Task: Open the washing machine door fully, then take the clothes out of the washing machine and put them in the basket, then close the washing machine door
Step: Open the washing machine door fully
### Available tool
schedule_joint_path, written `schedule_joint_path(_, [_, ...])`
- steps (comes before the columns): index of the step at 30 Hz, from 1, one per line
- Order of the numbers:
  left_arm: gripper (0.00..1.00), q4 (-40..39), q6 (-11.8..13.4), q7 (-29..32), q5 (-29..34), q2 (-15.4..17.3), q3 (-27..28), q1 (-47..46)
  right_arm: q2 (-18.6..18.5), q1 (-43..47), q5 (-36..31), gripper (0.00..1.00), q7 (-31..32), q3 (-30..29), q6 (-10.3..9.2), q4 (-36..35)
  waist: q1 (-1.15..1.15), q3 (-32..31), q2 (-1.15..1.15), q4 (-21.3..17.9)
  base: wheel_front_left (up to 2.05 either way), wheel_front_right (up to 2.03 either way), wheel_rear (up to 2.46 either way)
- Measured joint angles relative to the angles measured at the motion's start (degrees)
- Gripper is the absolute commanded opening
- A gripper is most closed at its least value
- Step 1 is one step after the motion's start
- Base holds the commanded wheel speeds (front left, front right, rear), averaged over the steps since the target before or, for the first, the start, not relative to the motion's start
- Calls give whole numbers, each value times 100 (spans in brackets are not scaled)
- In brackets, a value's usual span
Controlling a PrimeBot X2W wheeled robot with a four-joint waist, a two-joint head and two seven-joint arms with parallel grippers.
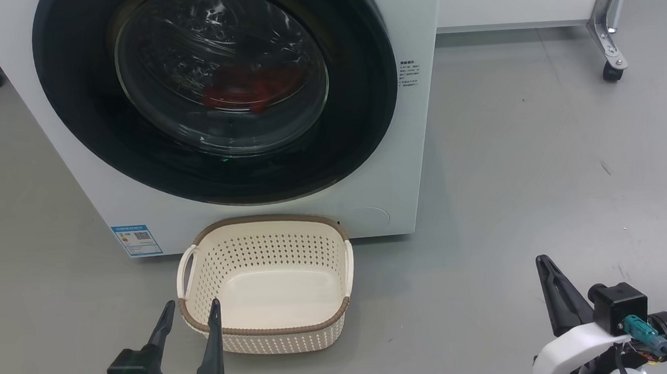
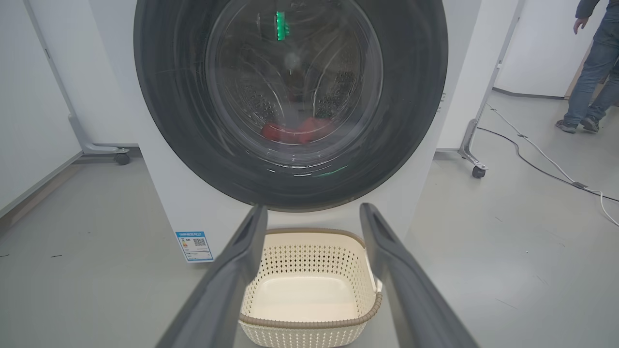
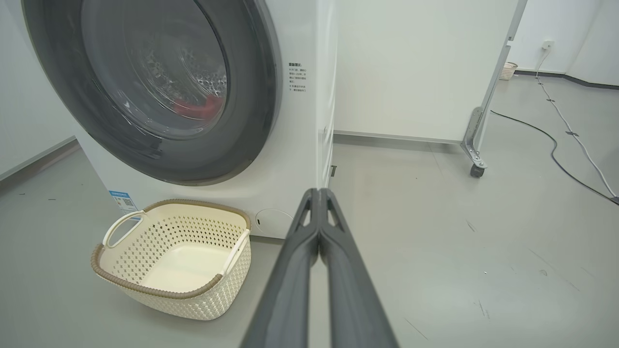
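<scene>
Head view has the washing machine door [image 1: 70,111] closed on the white washing machine [image 1: 413,146], with red clothes [image 1: 245,93] lying behind its glass. The cream basket [image 1: 267,332] stands on the floor [image 1: 543,166] just in front. The left claw [image 1: 192,303] hovers at the basket's near rim, fingers apart. The right claw [image 1: 544,263], well off to the right, has its fingers pressed together on nothing.

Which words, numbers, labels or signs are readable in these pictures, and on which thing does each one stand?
No text can be read for certain.
Blue label, low on the washing machine front: square code and small print, too small to read.
Printed text block, right of the washing machine door: too small to read.
Clothes: no lettering shows.
</scene>
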Motion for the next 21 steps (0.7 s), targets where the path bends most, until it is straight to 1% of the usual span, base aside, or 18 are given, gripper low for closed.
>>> schedule_joint_path(7, [100,-1,0,0,2,-5,9,0,43,0,-1,0,0,19,22,-3,0,31,0,16,0,0,0])
schedule_joint_path(10, [100,-2,-4,0,3,-5,8,-1,69,-1,26,0,0,19,85,-8,0,53,0,25,0,0,0])
schedule_joint_path(13, [100,-15,-5,0,11,-5,-5,-1,143,-1,189,0,0,-44,142,-45,0,89,0,37,0,0,0])
schedule_joint_path(16, [100,-54,-5,0,30,-4,-8,-4,302,-4,572,0,0,-162,290,-104,0,160,0,53,0,0,0])
schedule_joint_path(19, [100,-118,-5,0,47,-4,-7,-24,605,-22,1179,0,-1,-398,434,-193,0,260,0,72,0,0,0])
schedule_joint_path(20, [100,-158,-5,0,54,-3,-3,-58,770,-41,1581,0,1,-579,566,-241,0,337,0,85,0,0,0])
schedule_joint_path(21, [100,-188,-7,0,55,-3,-3,-77,813,-59,1763,0,3,-637,611,-246,0,379,0,91,0,0,0])
